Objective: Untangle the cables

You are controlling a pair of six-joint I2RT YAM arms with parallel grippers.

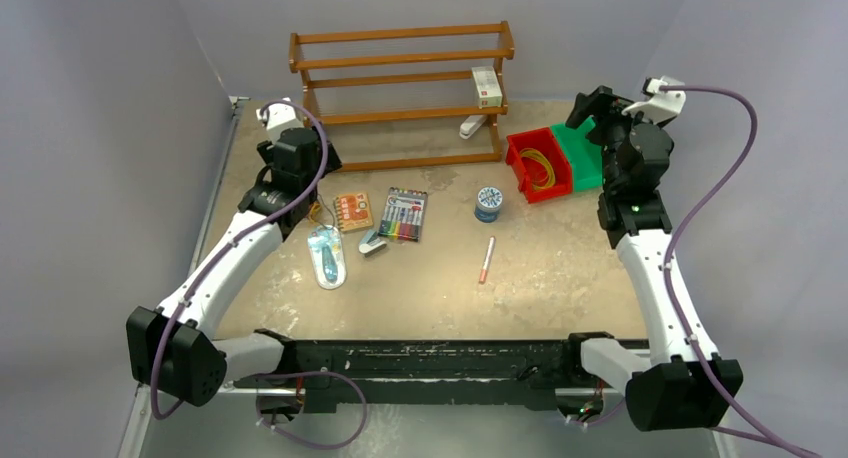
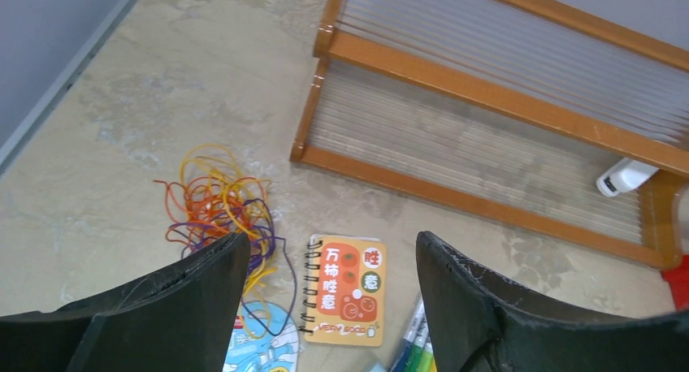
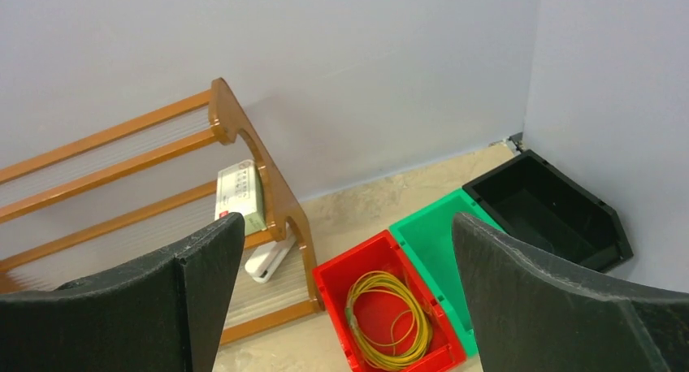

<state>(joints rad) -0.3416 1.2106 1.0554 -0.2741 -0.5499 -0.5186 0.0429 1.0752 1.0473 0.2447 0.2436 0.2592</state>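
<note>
Counter with a wooden rack standing beyond both hands. Left hand and right hand were both released, fingers spread wide and grasping nothing. Below the right hand sat a red bin, with a green bin and a black bin to its right. The red bin held one yellow coil, probably a strand already sorted. Most of the work appeared undone: the cables lay as one knotted yellow, orange and purple heap on the counter, beneath the left hand. An orange notebook lay directly under that hand, and a blue packet sat under its left finger, both just beside the heap and crowding any approach to it.
</note>
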